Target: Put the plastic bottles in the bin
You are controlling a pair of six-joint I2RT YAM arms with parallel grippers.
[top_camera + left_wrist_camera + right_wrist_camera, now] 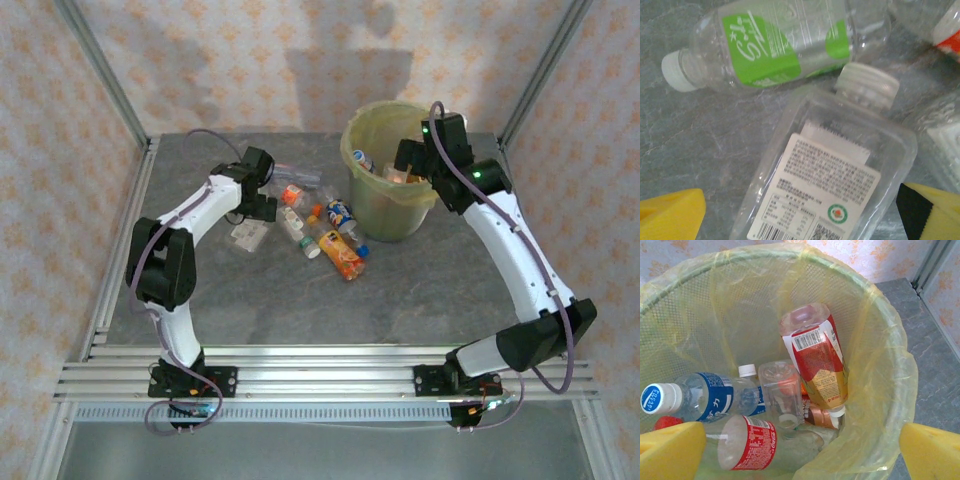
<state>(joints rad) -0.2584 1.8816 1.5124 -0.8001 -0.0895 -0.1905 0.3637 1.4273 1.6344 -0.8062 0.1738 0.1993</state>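
1. A clear, white-labelled bottle lies flat on the counter, among the loose bottles left of the bin.
2. Its long axis runs aslant to the right, away from the left pincer, cap at the far end. The yellow pads stand apart, flanking its base.
3. A green-labelled bottle lies crosswise just beyond the cap.
4. The right pincer hangs spread and empty above the bin and its binned bottles. The left arm looks the nearer for this pick.
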